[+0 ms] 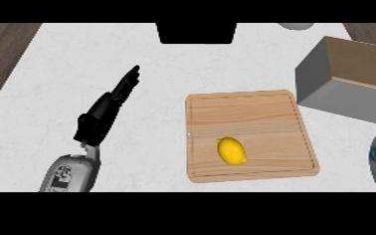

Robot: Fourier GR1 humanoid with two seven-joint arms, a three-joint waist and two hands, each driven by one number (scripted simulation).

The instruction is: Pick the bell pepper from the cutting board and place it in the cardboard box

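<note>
Head view: left hand [103, 110] fingers straight, holding nothing; bell pepper [232, 150] on cutting board [249, 109].

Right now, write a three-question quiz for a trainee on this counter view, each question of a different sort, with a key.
1. True or false: the yellow bell pepper lies on the cutting board.
2. Multiple choice: where is the cardboard box relative to the board? A) at its upper right B) at its lower left C) on top of it
3. Fill in: the left hand, fingers straight, shows over the white counter to the ____ of the board.

Key: 1 true; 2 A; 3 left. The right hand is out of view.
</note>
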